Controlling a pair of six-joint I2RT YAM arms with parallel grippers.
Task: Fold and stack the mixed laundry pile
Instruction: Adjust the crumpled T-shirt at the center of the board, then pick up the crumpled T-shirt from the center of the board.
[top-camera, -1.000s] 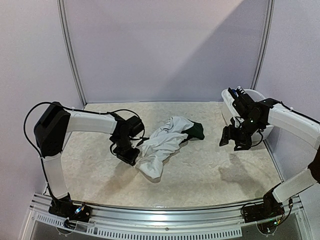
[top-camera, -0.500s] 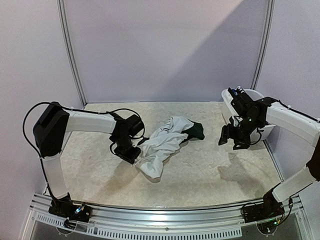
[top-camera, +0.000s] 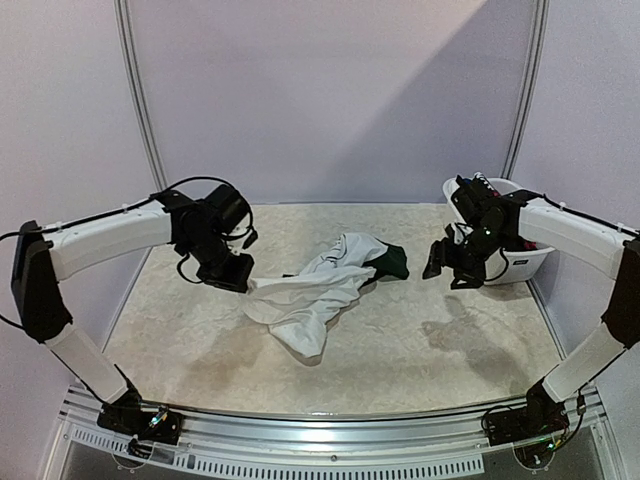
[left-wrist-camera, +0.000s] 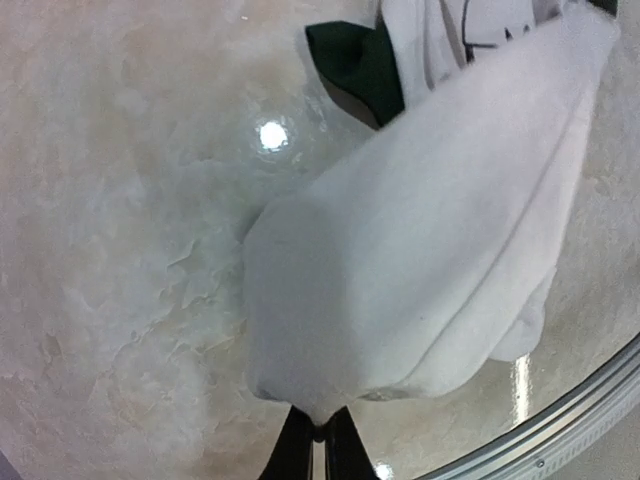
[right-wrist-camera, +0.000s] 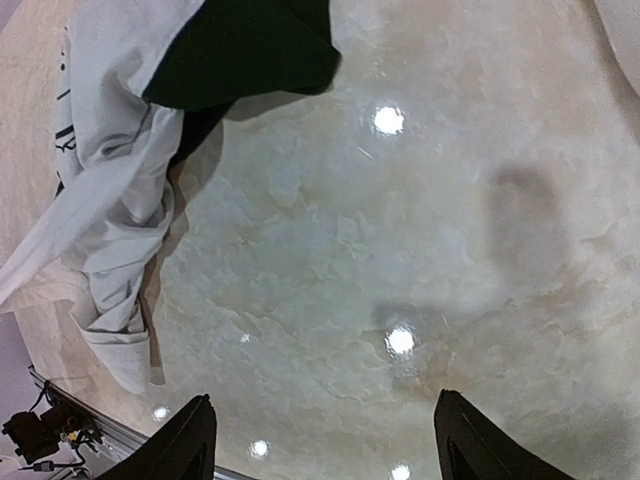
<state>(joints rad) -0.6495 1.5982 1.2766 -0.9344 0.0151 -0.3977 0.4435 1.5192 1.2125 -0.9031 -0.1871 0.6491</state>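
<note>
My left pincer (left-wrist-camera: 318, 438) is clamped on the left edge of the white T-shirt (top-camera: 305, 300); my right pincer (top-camera: 450, 270) hangs apart, right of the dark green piece (top-camera: 392, 262)

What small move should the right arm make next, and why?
Probably lower the open right gripper onto the white T-shirt near the dark green piece. The left gripper is shut on one edge alone, so the shirt stays bunched, not spread.
</note>
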